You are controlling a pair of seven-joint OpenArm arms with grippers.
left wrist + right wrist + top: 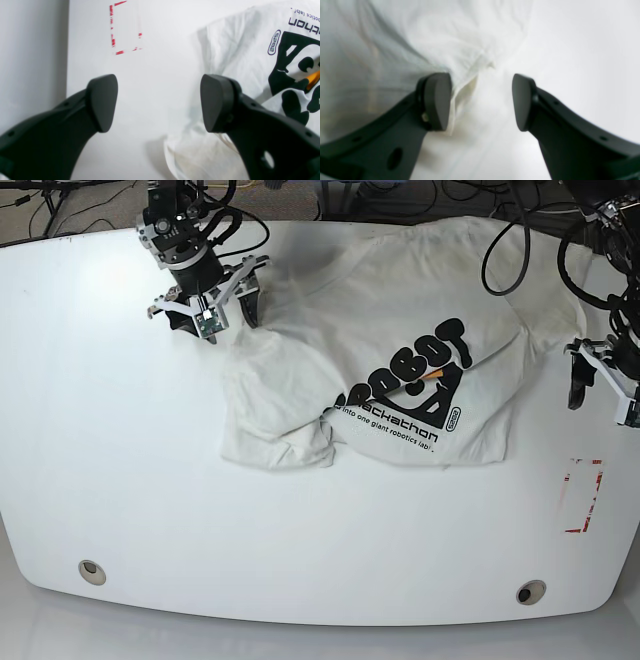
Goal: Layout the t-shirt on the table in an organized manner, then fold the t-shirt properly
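My right gripper sits wide apart at the shirt's far-left edge, holding nothing. The shirt lies mid-table, print up, rumpled, with its lower left bunched, so I judge layout unfinished and no fold begun. My left gripper hangs spread and empty just off the shirt's right side, near the red tape

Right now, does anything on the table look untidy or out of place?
Yes. The t-shirt is not laid flat: it lies skewed on the table, its print runs diagonally, and the lower-left part is bunched and folded under. Both grippers, left and right, are open and hold nothing.
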